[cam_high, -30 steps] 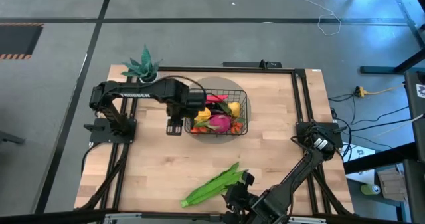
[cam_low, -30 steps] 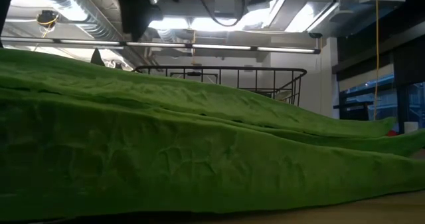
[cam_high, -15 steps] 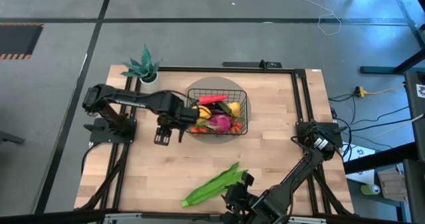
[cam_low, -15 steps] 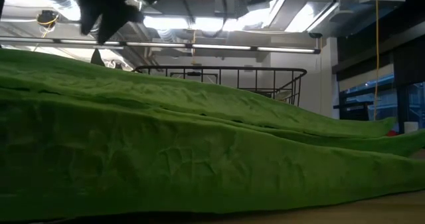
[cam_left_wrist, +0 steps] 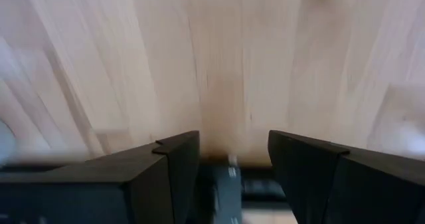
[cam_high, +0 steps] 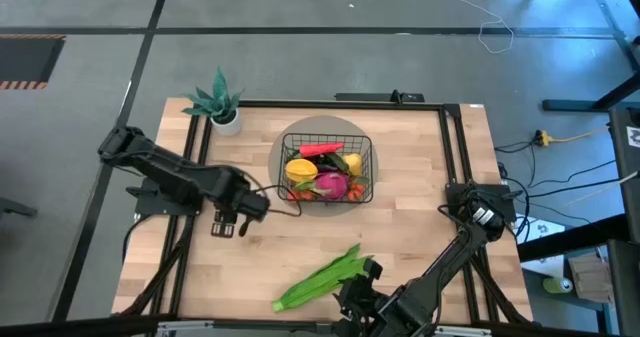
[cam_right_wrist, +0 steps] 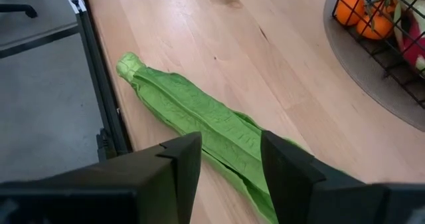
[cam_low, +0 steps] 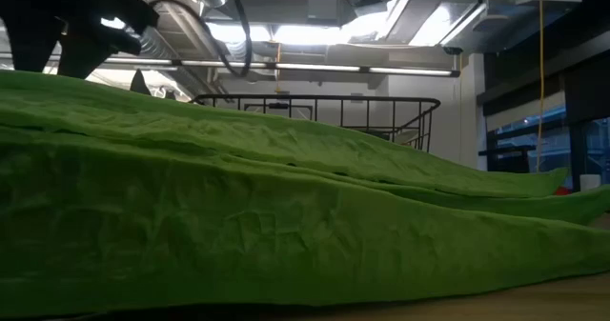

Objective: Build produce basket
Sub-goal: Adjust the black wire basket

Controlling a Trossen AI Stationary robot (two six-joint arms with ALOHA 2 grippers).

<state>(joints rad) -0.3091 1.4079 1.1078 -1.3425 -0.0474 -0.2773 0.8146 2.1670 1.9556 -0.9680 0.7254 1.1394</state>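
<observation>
From above, the square black wire-grid basket sits on a round grey mat toward the far middle of the pale wooden worktop. It already holds most of the toy produce: a pink dragon fruit, a long red pepper, a yellow mango and some orange tomatoes among them. The long green leafy bundle lies outside the basket, well apart from it toward the near edge, so by the look of it that one piece remains to be loaded. The left gripper hangs over bare wood beside the basket's left side, carrying nothing. The right gripper sits at the right end of the leafy bundle, opposite the basket. A small white pot with a teal plant stands beyond the basket's far left corner.

The low view is filled by the leafy bundle, with the basket's rim rising behind it.

In the left wrist view the left gripper has its fingers apart, only worktop between them.

In the right wrist view the right gripper has its fingers apart astride the leafy bundle, not clamped on it; the basket lies beyond the bundle.
</observation>
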